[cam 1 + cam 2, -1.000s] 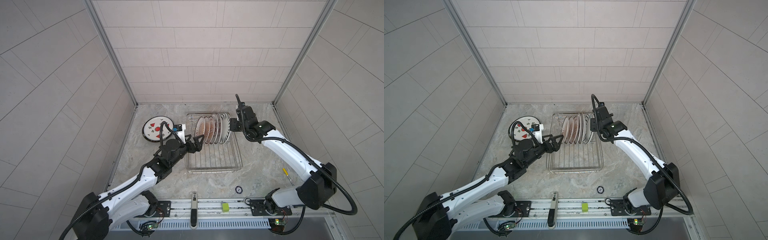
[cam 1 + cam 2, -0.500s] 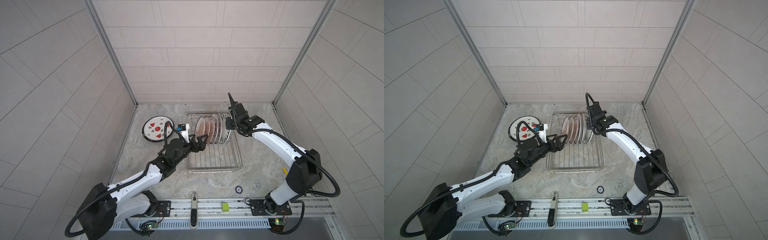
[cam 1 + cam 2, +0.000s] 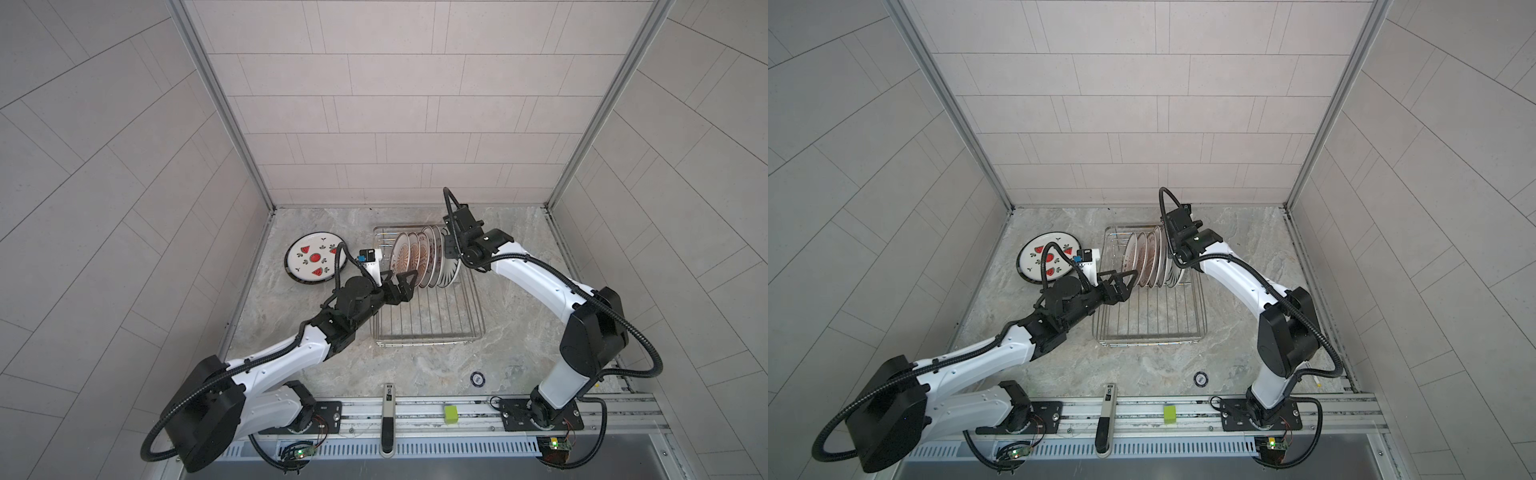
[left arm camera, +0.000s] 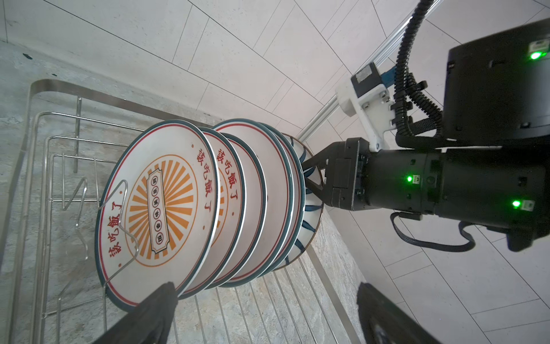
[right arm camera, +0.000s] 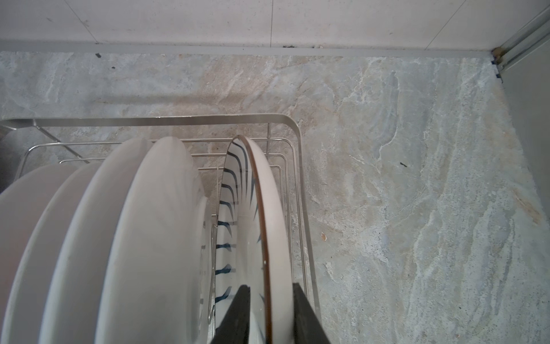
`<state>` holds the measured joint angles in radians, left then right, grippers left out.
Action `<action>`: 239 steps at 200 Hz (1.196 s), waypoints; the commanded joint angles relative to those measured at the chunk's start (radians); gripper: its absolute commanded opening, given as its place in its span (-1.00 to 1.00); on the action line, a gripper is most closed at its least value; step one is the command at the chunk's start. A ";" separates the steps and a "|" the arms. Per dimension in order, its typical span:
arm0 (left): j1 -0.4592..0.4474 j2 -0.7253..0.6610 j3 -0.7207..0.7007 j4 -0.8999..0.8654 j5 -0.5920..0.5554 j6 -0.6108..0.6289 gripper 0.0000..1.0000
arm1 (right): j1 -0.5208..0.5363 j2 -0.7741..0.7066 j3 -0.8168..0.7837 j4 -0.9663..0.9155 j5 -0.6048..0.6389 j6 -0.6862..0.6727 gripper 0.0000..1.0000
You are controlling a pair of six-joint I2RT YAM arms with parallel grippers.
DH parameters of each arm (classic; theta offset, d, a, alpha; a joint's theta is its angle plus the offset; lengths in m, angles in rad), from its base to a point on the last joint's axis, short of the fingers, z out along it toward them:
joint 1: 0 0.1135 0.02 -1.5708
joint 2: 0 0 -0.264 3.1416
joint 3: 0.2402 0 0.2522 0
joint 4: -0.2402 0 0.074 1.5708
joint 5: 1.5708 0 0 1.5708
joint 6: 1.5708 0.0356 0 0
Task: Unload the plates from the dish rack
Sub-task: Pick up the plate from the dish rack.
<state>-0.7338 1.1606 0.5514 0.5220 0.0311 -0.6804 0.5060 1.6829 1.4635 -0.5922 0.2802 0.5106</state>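
Right hand (image 5: pixel 270 285) straddles the striped plate (image 5: pixel 276 208) by its rim, last in the dish rack (image 3: pixel 432 324) toward the desk's (image 3: pixel 519 332) right edge, where open desk remains. Whether it pinches, I cannot tell. Left hand (image 3: pixel 403 274) is spread beside the sunburst plate (image 4: pixel 160 202).

Arms (image 3: pixel 286 353): two, glossy white shells between chunky black joints (image 3: pixel 590 336).
Hoses (image 4: pixel 405 50): black ribbed tubing running along each arm.
Fingers (image 4: pixel 154 312): matte black, wedge-shaped.
Camera bracket (image 4: pixel 366 104): white, screwed, blue plug.
Lights (image 4: pixel 409 178): small green dots on the black wrist.
Bases (image 3: pixel 513 417): black mounting plates, thin loose wires.
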 commanded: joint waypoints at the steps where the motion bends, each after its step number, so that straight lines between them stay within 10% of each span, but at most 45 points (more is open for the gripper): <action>1: -0.006 -0.024 -0.025 0.053 -0.034 0.002 1.00 | 0.018 0.008 0.026 -0.017 0.061 0.017 -0.51; 239: -0.006 0.004 -0.066 0.115 -0.070 -0.002 1.00 | 0.107 -0.093 0.091 -0.058 0.309 -0.037 -0.80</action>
<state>-0.7338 1.1675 0.4976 0.6018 -0.0143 -0.6804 0.6003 1.6756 1.5074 -0.6704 0.5014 0.4858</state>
